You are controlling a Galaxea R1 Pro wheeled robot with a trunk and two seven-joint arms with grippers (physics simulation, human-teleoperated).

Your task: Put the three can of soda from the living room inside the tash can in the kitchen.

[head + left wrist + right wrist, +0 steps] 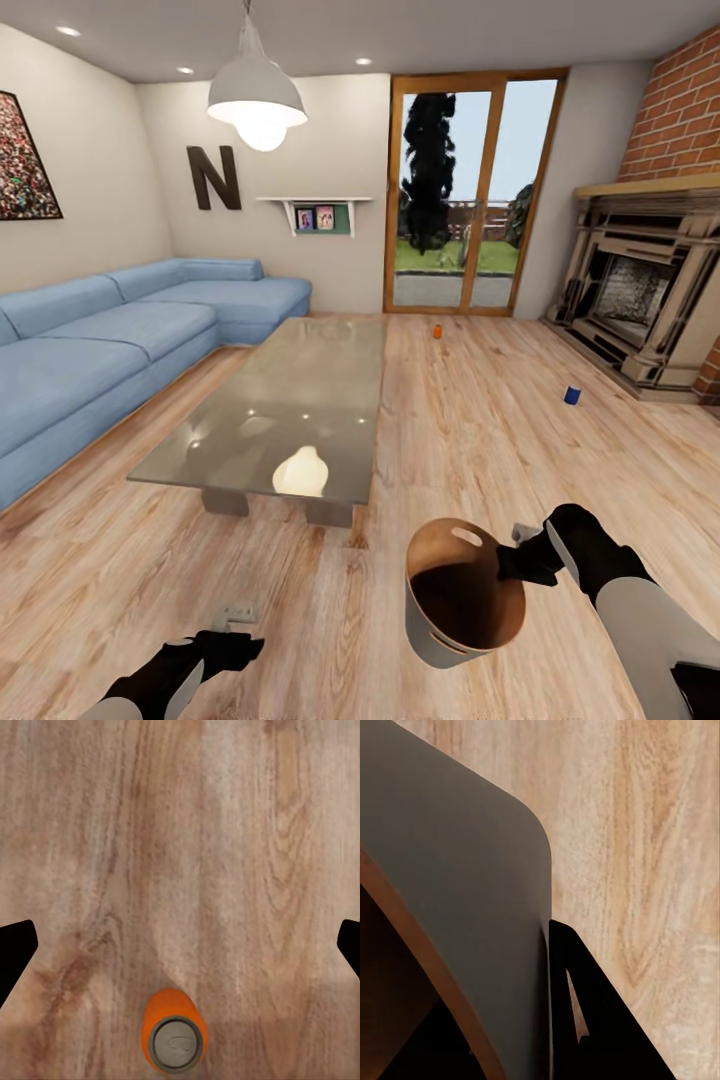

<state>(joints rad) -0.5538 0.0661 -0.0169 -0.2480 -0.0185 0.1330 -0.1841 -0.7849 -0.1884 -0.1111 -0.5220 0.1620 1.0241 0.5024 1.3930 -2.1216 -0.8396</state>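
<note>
On your far left the blue sofa (120, 340) wraps the corner, with the glass table (290, 400) just beside it, so you have open wood floor (480, 430) to work on. Your left tool (232, 640) hangs low over the floor, fingers spread wide and holding nothing; in its wrist view an orange can (175, 1031) stands upright on the boards between and below the fingertips, which suggests you are lining up to drop onto it. Your right tool (515, 560) pinches the rim of the trash bin (455, 600), tilted with its mouth toward you, probably so each can goes straight in without a trip to the kitchen. Further out, a second orange can (437, 331) stands near the glass doors (470, 190), and the blue can (572, 395) sits toward the brick fireplace (640, 290), well apart from each other.
</note>
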